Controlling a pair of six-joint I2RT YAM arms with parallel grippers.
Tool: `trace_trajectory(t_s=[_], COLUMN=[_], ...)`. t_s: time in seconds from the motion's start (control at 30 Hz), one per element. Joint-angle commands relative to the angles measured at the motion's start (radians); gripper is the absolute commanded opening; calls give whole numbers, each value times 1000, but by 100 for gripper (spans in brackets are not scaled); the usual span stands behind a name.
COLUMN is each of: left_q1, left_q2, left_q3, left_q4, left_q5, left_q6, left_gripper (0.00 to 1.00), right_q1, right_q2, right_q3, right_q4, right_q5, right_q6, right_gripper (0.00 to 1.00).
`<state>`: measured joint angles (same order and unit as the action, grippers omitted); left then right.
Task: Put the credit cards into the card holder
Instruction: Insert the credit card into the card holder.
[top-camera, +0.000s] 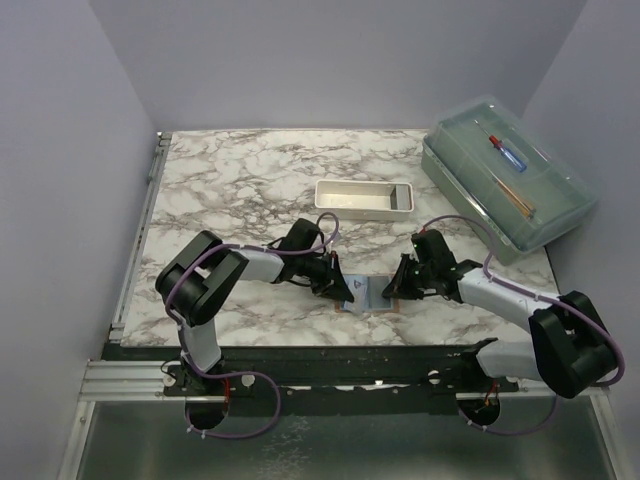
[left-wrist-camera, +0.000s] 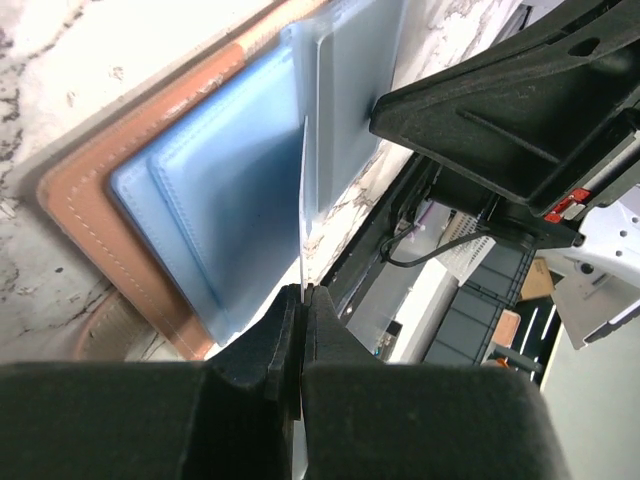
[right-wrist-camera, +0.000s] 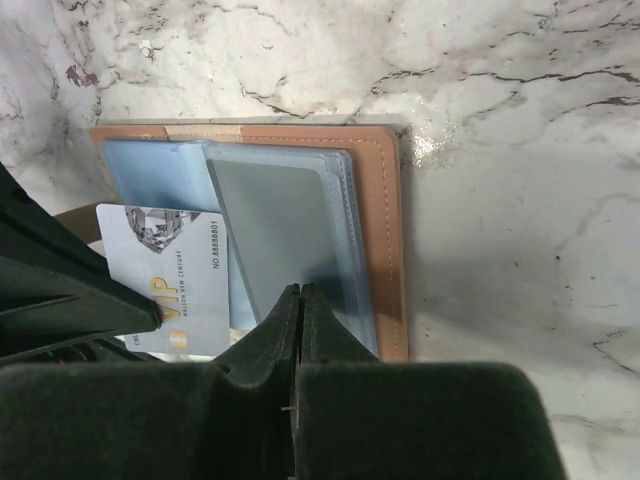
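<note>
The left gripper (right-wrist-camera: 150, 316) covers one corner of the credit card (right-wrist-camera: 190, 265); the VIP print beside it is large enough to read.

Card holder (right-wrist-camera: 290, 230) lies open, whitish credit card (right-wrist-camera: 170, 280) over it.

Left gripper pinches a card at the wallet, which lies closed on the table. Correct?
Not quite. The wallet lies open on the table, blue inside up; the right wrist view shows it. The left gripper does pinch a card at it.
</note>
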<state>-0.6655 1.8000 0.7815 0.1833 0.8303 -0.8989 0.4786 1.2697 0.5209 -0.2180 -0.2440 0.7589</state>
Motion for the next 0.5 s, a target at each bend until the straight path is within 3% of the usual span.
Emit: trace_trajectory(t_s=[0.0,0.47], left_q1=[-6,-11], left_q2=[26,-73], left_q3=[27,-3], left_q4=[-7,13], left_q5=[13,-39], left_q6=[21,9], left_gripper=[0,0], right_q1=[2,2], right_q2=[24,44], right_q3=[15,14], right_q4=[-44,-31], right_q5=[63,58], right_q6=[10,12], right_gripper=[0,0])
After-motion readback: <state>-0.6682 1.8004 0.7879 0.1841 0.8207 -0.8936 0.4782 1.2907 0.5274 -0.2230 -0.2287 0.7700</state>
